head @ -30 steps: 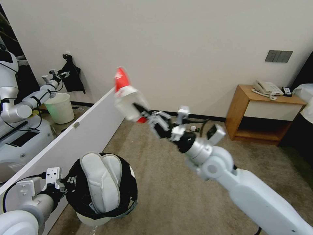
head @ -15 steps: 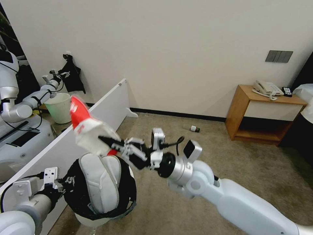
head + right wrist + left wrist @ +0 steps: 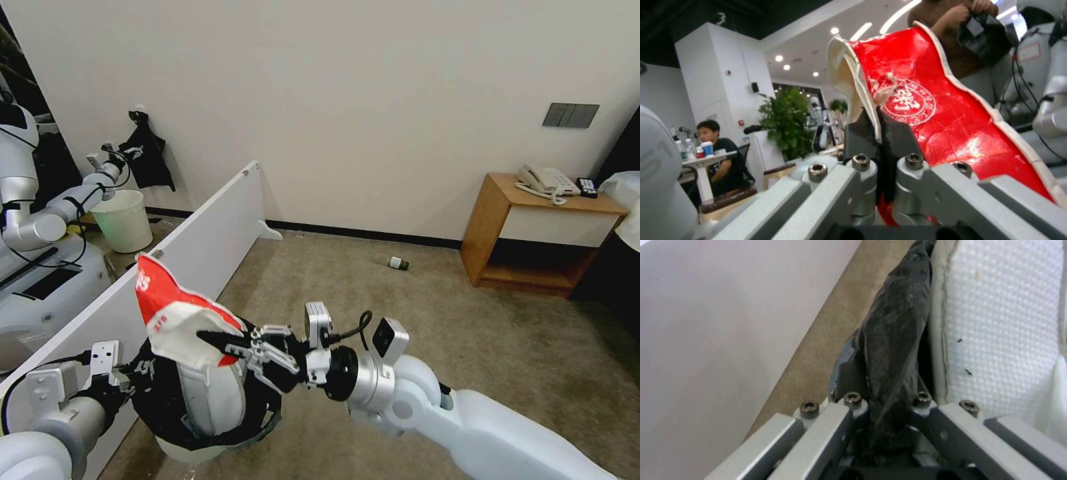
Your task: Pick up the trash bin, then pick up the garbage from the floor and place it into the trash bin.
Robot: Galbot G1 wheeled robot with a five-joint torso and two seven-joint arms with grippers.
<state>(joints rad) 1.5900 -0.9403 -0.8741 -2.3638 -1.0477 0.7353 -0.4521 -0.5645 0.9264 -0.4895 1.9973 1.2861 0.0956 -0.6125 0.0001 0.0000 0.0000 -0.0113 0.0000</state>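
Observation:
The trash bin (image 3: 152, 407), white with a black bag over its rim, hangs at lower left with white slippers (image 3: 213, 400) standing in it. My left gripper (image 3: 127, 377) is shut on the rim; the left wrist view shows the bag (image 3: 896, 333) pinched in the gripper (image 3: 887, 396), with a slipper (image 3: 1005, 323) beside it. My right gripper (image 3: 220, 340) is shut on a red-and-white packet (image 3: 170, 310) held just over the bin's opening. In the right wrist view the packet (image 3: 942, 116) stands up from the shut gripper (image 3: 878, 133). A green-capped bottle (image 3: 399, 263) lies on the carpet floor (image 3: 400, 313) near the far wall.
A low white partition board (image 3: 200, 247) runs along the left, close beside the bin. Behind it stand a pale unlined bucket (image 3: 123, 220) and another robot (image 3: 27, 220). A wooden side table (image 3: 533, 227) with a telephone stands at the right wall.
My right gripper has carried the packet left and down, from above the middle of the floor to just over the bin. The left arm and bin have stayed put.

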